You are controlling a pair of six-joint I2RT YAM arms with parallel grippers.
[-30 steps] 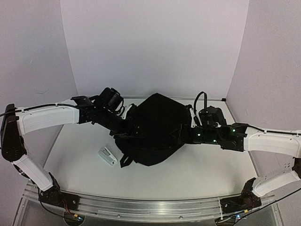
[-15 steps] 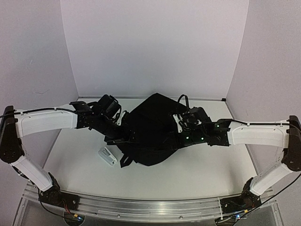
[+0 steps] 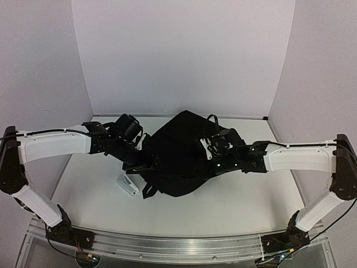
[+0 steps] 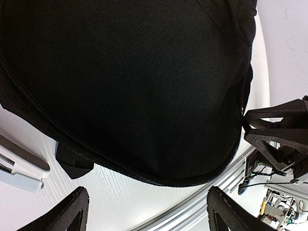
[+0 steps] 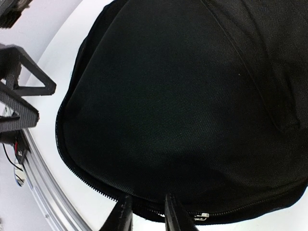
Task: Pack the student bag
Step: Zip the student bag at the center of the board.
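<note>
One student bag (image 3: 181, 153) slumps on the worktop (image 3: 240, 195). Our left fingers (image 4: 72, 214) spread wide above it, and our right fingers (image 5: 124, 216) stand nearly together at its zip (image 5: 94, 184); whether they pinch it we cannot tell. We judge it soft and floppy, best held at that seam.

A small white object (image 3: 127, 185) with a grey strip along its top lies on the white surface (image 3: 240, 198), left of centre and angled. A curved metal rail (image 3: 178, 244) runs along the near edge. Plain pale walls (image 3: 184, 56) stand at the left, right and far sides.
</note>
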